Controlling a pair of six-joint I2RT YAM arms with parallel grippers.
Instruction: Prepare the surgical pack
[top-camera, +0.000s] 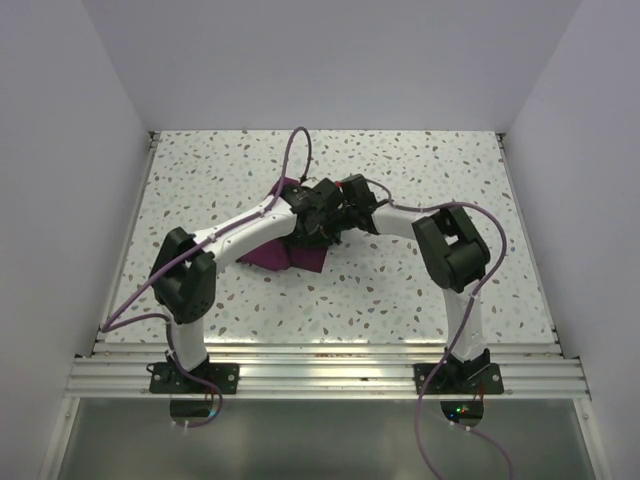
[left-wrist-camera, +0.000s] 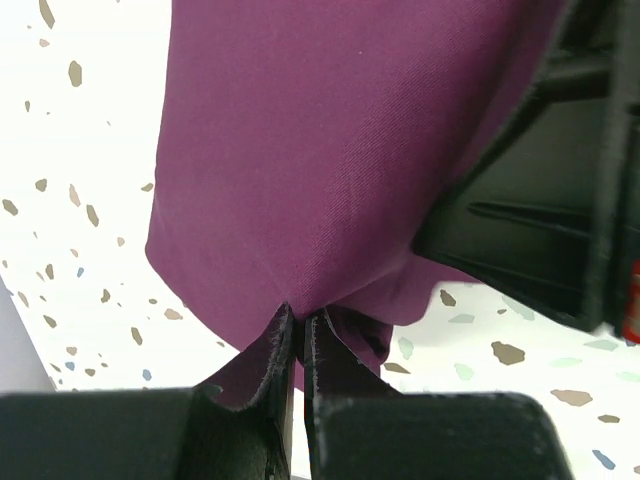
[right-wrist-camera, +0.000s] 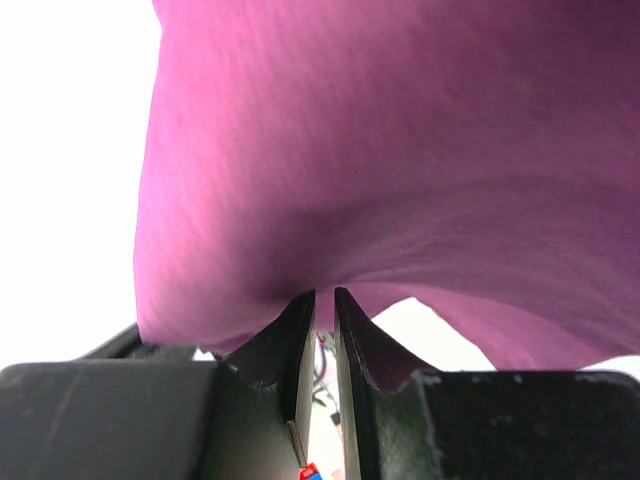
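The surgical pack is a plum-purple cloth (top-camera: 288, 258) bunched at the table's middle, mostly hidden under both wrists in the top view. My left gripper (left-wrist-camera: 300, 312) is shut on a fold at the cloth's (left-wrist-camera: 300, 150) near edge. My right gripper (right-wrist-camera: 324, 295) is closing on another edge of the cloth (right-wrist-camera: 400, 150), which drapes away from its fingertips and looks lifted there. The two wrists (top-camera: 325, 210) meet almost touching above the cloth. The right gripper's black body (left-wrist-camera: 550, 220) shows close by in the left wrist view.
The speckled white table (top-camera: 420, 170) is boxed in by white walls on the left, back and right. An aluminium rail (top-camera: 330, 375) carrying both arm bases runs along the near edge. A purple cable (top-camera: 298, 150) loops up above the wrists.
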